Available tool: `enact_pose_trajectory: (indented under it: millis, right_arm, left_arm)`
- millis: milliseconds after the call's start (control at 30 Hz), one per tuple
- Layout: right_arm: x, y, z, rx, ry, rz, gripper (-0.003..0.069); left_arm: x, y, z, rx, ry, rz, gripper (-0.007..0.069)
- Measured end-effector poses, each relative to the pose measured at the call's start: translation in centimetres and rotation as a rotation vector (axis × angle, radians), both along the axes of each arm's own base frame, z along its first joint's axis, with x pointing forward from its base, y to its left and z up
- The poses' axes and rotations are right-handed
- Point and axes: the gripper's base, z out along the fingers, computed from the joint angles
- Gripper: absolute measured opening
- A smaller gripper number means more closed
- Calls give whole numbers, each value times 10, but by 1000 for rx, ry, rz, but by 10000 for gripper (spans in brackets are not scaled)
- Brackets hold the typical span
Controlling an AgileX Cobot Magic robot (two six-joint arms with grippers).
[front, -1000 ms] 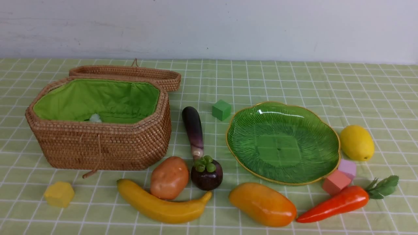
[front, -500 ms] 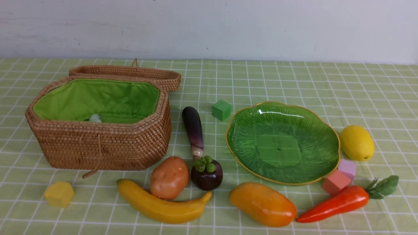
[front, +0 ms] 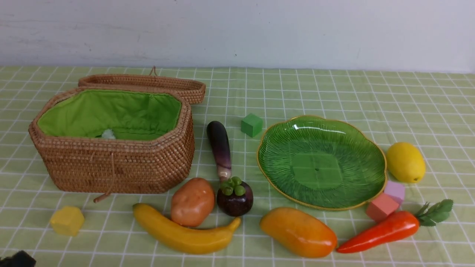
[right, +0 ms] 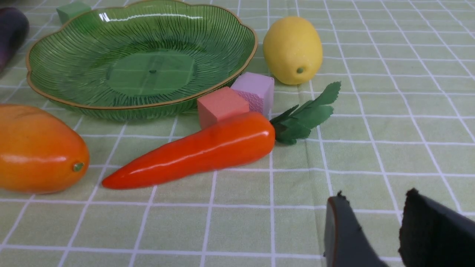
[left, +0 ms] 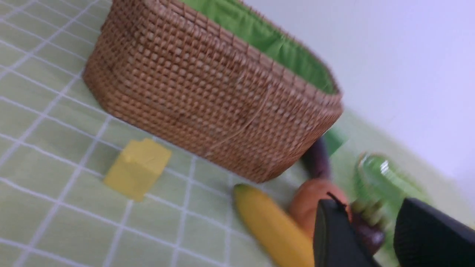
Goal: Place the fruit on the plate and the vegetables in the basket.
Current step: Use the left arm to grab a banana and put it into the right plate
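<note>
The basket (front: 111,167) stands on the left of the table (front: 334,92) with its lid (front: 148,83) laid back on the far side. The plate (front: 319,163) lies to its right, with nothing on it. Between the two lies the eggplant (front: 219,146), its stem end touching the mangosteen (front: 235,198). The potato (front: 193,201) is just left of that, resting against the banana (front: 182,231) at the near edge. The mango (front: 298,231) lies near the plate's near rim, with the carrot (front: 382,231) to its right and the lemon (front: 405,162) just beyond the plate's right rim. A coral block (front: 380,207) and a pink block (front: 395,191) touch the plate, a green block (front: 251,125) sits at its far left, and a yellow block (front: 67,220) lies near the basket. The left pincer (left: 371,222) is released and holds nothing, well above the table at the near left corner. The right pincer (right: 374,207) is also released and empty, near the carrot.
</note>
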Motion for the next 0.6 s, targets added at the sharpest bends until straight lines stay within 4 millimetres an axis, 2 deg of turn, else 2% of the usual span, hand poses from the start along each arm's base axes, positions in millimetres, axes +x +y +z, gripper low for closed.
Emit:
enact_pose_trajectory:
  millis: [100,167,267,367,400,500,600]
  right_arm:
    - [0,0,0,0,0,0,242]
    - [0,0,0,0,0,0,242]
    - [0,0,0,0,0,0,242]
    - [0,0,0,0,0,0,242]
    - [0,0,0,0,0,0,242]
    - [0,0,0,0,0,0,242]
    - [0,0,0,0,-5,0,242]
  left_arm:
    - [0,3,7,-195,-53,28,239]
    - [0,4,9,-264,-68,38,239]
    - [0,5,10,-332,-66,40,232]
    - [-1,2,17,-328,-54,11,179]
    - [-5,-1,30,-286,-58,-25,97]
    - [-14,-5,59,-196,-101,-83,-14]
    - [-30,-11,94,-63,-140,-159,-13]
